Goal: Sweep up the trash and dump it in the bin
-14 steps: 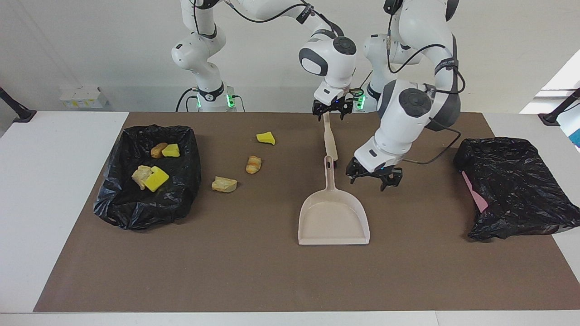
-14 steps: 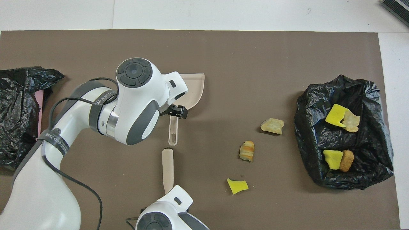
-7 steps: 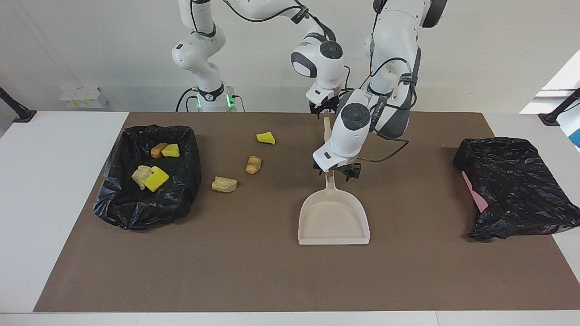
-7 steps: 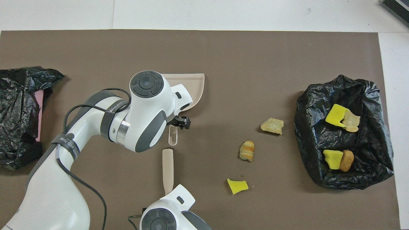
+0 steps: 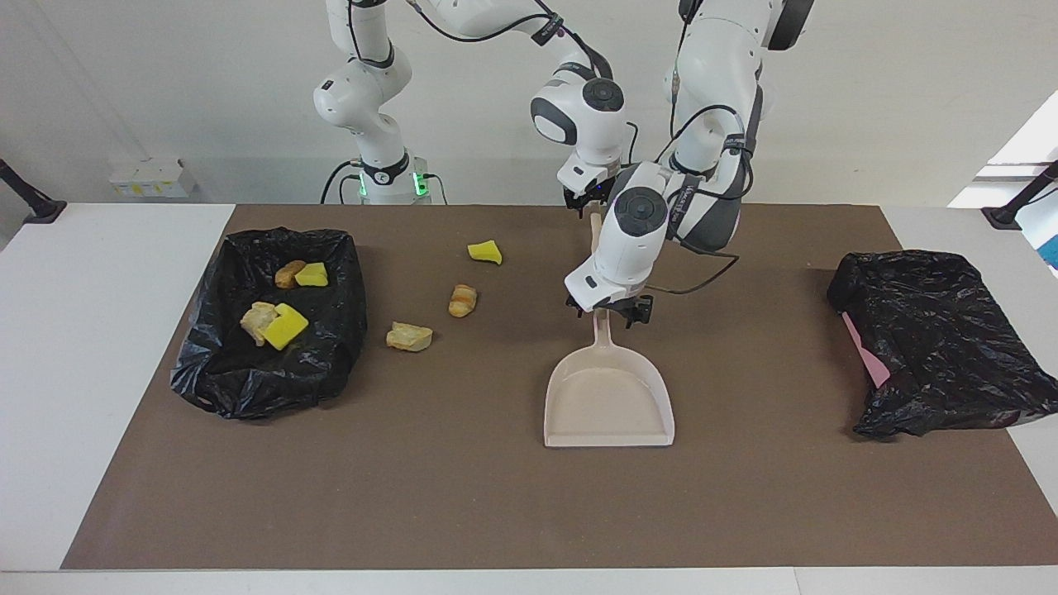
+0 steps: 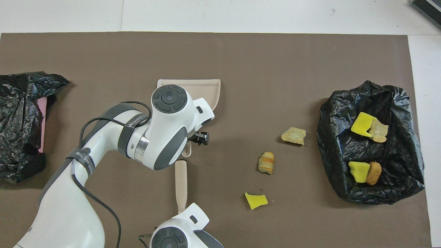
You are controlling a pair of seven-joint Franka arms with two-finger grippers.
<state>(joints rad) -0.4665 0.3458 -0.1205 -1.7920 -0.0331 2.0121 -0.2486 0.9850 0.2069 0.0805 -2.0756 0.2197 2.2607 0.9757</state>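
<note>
Left hand (image 5: 609,310): down at the dustpan (image 5: 607,397) handle, near its free end. Fingers (image 6: 202,137) look spread, one each side of the handle; no pinch visible yet.

Right hand (image 5: 592,198): at the robot-side end of the beige brush handle (image 6: 181,182), which lies end to end with the dustpan's handle. Gripping or not: cannot tell.

Step in hand, my reading: picking up the tools, sweeping not begun.

Trash, on the overhead view's clock face with the dustpan at centre: three loose pieces on the tabletop between 3 and 5 o'clock, namely a tan lump (image 5: 410,336), a striped brown lump (image 5: 463,299) and a yellow chunk (image 5: 484,251). Four more lie in the black-lined bin (image 5: 248,388), out at 3 o'clock. A second black bag (image 5: 934,347) sits at 9 o'clock.

Next move, as I judge it: close on both handles, lift, carry the pan mouth toward the loose pieces, and brush them in. The thin handle may twist if pinched off-centre.

Writing: white lettering on the left arm's band (image 6: 136,120), not fully legible. No other labels seen.
</note>
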